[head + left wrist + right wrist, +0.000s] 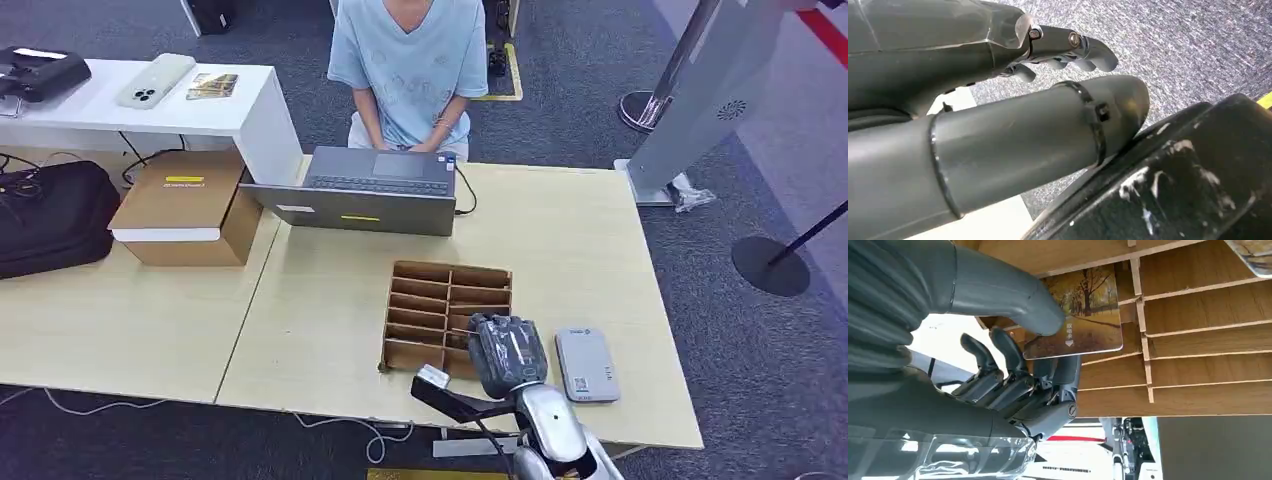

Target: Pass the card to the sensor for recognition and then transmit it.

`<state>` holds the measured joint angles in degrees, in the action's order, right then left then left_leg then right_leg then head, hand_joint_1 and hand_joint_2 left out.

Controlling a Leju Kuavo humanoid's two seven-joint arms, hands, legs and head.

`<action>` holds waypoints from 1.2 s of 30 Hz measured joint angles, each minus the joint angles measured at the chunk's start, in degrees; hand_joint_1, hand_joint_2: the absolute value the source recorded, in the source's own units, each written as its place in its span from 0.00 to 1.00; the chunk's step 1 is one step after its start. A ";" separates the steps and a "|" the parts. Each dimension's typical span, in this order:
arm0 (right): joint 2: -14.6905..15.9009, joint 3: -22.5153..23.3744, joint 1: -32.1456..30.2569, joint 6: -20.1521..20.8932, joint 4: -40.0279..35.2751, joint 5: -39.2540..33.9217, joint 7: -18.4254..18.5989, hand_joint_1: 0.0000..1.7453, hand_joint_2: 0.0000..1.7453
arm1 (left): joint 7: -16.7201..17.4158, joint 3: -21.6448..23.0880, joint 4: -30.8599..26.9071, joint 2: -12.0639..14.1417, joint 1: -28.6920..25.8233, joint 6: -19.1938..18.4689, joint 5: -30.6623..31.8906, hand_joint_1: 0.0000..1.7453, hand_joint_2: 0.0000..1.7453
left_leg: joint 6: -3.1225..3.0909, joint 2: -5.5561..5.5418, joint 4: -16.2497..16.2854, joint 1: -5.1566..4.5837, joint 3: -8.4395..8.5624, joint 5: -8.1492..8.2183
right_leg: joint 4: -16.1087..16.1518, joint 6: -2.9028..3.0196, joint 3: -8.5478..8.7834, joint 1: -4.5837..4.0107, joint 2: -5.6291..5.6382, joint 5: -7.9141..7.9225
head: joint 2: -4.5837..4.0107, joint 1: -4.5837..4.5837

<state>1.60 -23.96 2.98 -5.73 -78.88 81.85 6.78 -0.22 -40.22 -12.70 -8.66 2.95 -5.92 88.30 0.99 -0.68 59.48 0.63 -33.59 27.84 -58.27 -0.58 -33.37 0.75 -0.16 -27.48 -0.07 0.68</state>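
From the head view you see the right hand (507, 352) low over the near right corner of the wooden card organizer (447, 315), its ribbed grey back hiding whatever it holds. The grey sensor (587, 365) lies flat just beside the hand on its right, near the tabletop's (320, 330) front edge. Beyond the organizer the wood is bare up to an open laptop (375, 190), where a person (410, 65) in a light blue shirt sits — open room on the left of the organizer too.

The left wrist view gives you the left hand (1058, 50) hanging over grey carpet (1188, 45), fingers (1095, 52) open with nothing between them.

The right wrist view shows what the head view cannot: the card (1083, 315), printed with autumn trees, pinched between the thick thumb (1013, 295) on its face and the dark fingers (1068, 372) beneath. The card sits against the organizer's slats (1198, 335), with thin dividers close by its edges — you cannot tell whether its far end is inside a slot.
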 joint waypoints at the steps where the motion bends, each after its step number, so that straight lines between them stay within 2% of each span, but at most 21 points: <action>1: 0.00 0.00 0.00 -0.07 0.00 -0.04 -0.09 1.00 1.00 | 0.00 -0.02 0.00 0.00 0.00 0.00 0.00 0.00 0.00 | 0.00 0.00 0.00 0.00 0.00 0.00 | 0.00 0.00 0.00 0.00 0.00 0.00 | 0.00 0.00; 8: -0.02 0.04 -0.15 -0.52 -0.26 -3.75 -2.39 1.00 1.00 | -0.09 0.04 0.00 0.00 0.00 -0.02 0.00 0.00 0.00 | 0.00 0.00 0.00 0.00 0.00 0.00 | 0.00 0.00 0.00 0.00 0.00 0.00 | 0.00 0.00; 10: -0.02 0.13 -0.49 -0.57 -1.03 -6.41 -4.18 1.00 1.00 | -0.15 0.04 0.00 0.02 -0.01 -0.02 0.00 0.00 0.00 | 0.00 0.00 0.00 0.00 0.00 0.00 | 0.00 0.00 0.00 0.00 0.00 0.00 | 0.00 0.00; 19: 0.83 1.75 -2.70 -0.59 -10.55 -26.85 -15.21 1.00 1.00 | -0.89 0.04 0.00 0.15 -0.04 -0.02 -0.02 0.00 0.00 | 0.00 0.01 0.00 0.00 -0.02 0.00 | 0.00 0.00 -0.04 0.00 0.02 -0.01 | 0.00 0.00; 23: 1.77 2.32 -3.30 0.67 -14.25 -32.65 -18.42 1.00 1.00 | -0.92 0.04 0.00 0.15 -0.04 -0.02 -0.02 0.00 0.00 | 0.00 0.01 0.00 0.00 -0.02 0.00 | 0.00 0.00 -0.04 0.00 0.02 -0.01 | 0.00 0.00; 32: 2.99 2.67 -3.39 3.13 -18.16 -40.04 -24.00 1.00 1.00 | -0.92 0.04 0.00 0.15 -0.03 -0.07 -0.02 0.00 0.00 | 0.00 0.01 0.00 0.00 -0.02 0.00 | 0.00 0.00 -0.04 0.00 0.01 -0.01 | 0.00 0.00; 36: 2.99 2.67 -1.62 2.36 -18.93 -40.20 -26.16 1.00 1.00 | -0.92 0.33 0.00 0.15 0.00 -0.13 0.00 0.00 0.00 | 0.00 0.02 0.00 0.00 -0.03 0.00 | -0.01 0.01 -0.04 0.00 0.05 0.00 | 0.00 0.00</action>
<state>4.59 -21.29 1.36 -3.36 -97.81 41.65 -19.39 -1.14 -39.89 -12.70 -8.50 2.95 -6.05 88.30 0.99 -0.66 59.49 0.63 -33.62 27.83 -58.28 -0.57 -33.40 0.75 -0.11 -27.48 -0.07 0.68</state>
